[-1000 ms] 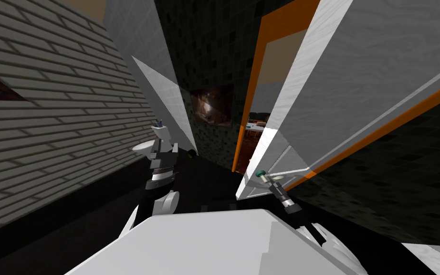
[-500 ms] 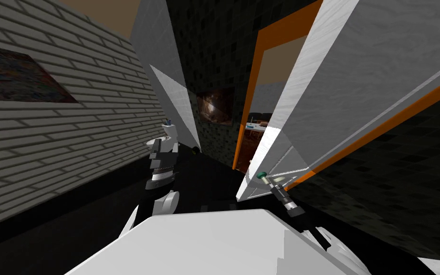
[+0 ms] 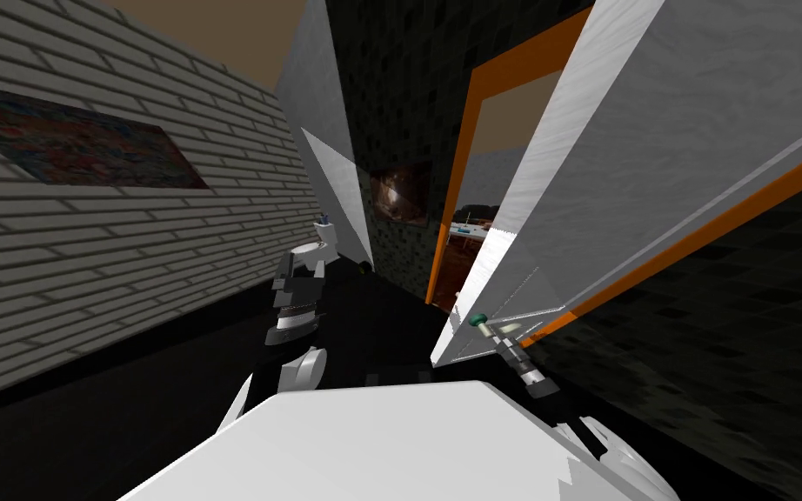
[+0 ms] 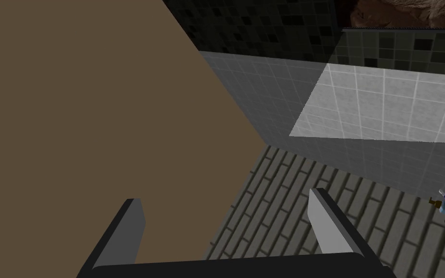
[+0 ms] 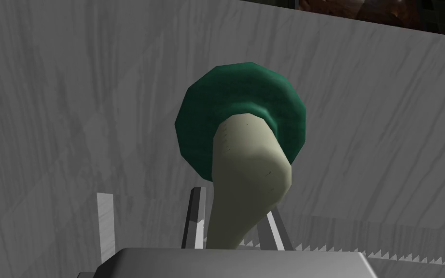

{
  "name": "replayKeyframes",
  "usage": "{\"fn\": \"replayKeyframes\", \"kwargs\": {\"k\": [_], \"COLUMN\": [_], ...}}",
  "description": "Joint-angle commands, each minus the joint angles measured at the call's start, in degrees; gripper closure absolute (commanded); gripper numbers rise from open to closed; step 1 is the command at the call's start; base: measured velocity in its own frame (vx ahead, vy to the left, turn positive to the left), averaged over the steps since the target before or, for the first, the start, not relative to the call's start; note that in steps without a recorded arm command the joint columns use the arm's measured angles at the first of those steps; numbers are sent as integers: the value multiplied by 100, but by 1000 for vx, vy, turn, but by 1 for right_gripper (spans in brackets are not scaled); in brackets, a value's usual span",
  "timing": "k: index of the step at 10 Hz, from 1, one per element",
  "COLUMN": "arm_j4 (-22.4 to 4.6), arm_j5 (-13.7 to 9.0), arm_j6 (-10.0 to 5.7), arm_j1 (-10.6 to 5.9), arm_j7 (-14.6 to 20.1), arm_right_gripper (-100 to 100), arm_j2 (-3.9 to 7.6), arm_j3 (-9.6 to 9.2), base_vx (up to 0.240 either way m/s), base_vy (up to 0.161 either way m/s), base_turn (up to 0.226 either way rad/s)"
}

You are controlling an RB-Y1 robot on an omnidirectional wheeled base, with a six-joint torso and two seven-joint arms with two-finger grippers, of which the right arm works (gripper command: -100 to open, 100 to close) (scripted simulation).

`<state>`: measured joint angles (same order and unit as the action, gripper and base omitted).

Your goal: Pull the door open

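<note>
The right gripper [image 5: 236, 224] is clamped on the door's pale lever handle [image 5: 248, 169]. Its two fingers press the lever's sides just short of the round green plate [image 5: 241, 91] that fixes the handle to the door [image 5: 72, 96]. In the head view the handle sits near the door's free edge. The grey-white door stands swung partly away from its orange frame [image 3: 453, 209], leaving a gap. Left of the door and well apart from it, the left gripper [image 4: 224, 200] is held up with its fingers apart and nothing between them. Farther left of the door runs a brick wall [image 3: 130, 252] bearing a picture [image 3: 69, 139]. Beyond the door, a dark tiled wall [image 3: 390, 87] carries another picture [image 3: 401, 193].
</note>
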<state>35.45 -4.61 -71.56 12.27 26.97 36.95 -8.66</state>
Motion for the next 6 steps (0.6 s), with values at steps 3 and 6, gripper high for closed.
{"fn": "replayKeyframes", "kwargs": {"k": [3, 6], "arm_j4": [-137, -186], "arm_j5": [-7, 8], "arm_j6": [-165, -195], "arm_j1": [-15, -11], "arm_j7": [14, 33], "arm_right_gripper": [100, 100], "arm_j2": [30, 10], "arm_j3": [-20, -62], "base_vx": [-211, -126], "base_vy": [-88, -57], "base_turn": [151, 97]}}
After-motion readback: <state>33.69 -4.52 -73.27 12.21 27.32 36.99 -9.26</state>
